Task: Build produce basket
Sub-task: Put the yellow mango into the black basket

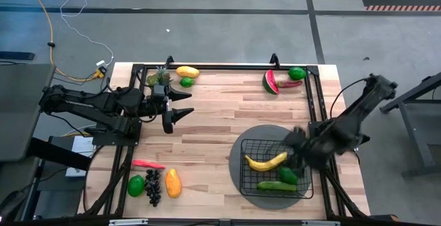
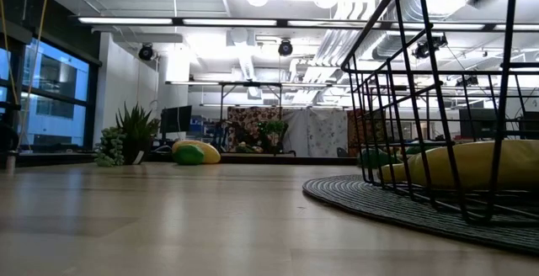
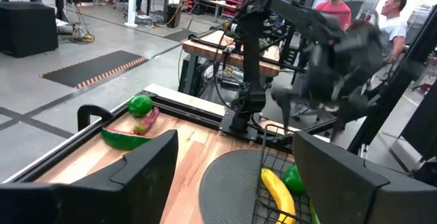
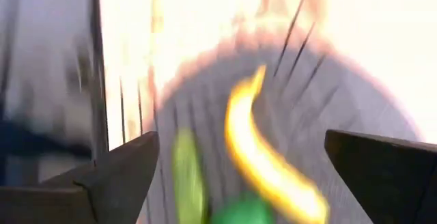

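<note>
The black wire basket (image 1: 247,158) (image 2: 396,82) stands on a round grey mat (image 1: 269,131) at the table's near right. Inside it lie a yellow banana (image 1: 265,162) (image 4: 263,156), a green lime (image 1: 288,176) and a cucumber (image 1: 275,185) (image 4: 188,173). My right gripper (image 1: 295,143) (image 4: 239,176) hovers open over the basket's right part, blurred and holding nothing. My left gripper (image 1: 187,105) (image 3: 235,183) is open above the left half of the table, pointing right, clear of all produce.
A pineapple (image 1: 160,78), yellow mango (image 1: 187,71) and lime (image 1: 186,82) lie at the far left. A watermelon slice (image 1: 271,81), chili (image 1: 289,83) and lime (image 1: 297,73) lie at the far right. A chili (image 1: 148,164), lime (image 1: 136,185), grapes (image 1: 153,187) and mango (image 1: 172,182) lie at the near left.
</note>
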You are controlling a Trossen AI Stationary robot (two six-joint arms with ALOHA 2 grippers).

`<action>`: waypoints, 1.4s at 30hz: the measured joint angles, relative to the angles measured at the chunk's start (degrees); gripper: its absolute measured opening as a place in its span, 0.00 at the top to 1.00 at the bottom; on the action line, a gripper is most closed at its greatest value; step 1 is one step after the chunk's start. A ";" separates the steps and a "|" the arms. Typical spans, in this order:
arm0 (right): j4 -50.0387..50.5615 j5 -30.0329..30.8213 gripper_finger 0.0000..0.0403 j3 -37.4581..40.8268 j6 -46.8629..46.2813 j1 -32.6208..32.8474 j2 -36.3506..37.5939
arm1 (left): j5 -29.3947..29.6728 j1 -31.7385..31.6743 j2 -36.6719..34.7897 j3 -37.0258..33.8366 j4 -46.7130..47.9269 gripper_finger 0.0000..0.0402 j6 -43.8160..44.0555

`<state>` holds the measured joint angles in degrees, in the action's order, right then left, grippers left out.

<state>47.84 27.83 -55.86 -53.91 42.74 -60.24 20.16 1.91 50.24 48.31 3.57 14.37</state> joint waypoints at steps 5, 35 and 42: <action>-2.51 17.82 0.01 3.42 0.00 -1.40 7.94 | 0.00 -0.01 0.00 0.00 -0.02 0.31 0.00; -45.97 -2.10 0.01 16.83 27.25 -33.00 14.29 | -1.59 0.00 0.00 0.00 2.15 0.31 -1.14; -45.58 -4.04 0.01 16.57 36.39 -32.98 14.13 | -1.79 0.05 0.00 0.00 2.17 0.31 -1.09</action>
<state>2.26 23.79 -39.29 -17.52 9.76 -46.11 18.37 1.96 50.24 48.31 5.74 13.28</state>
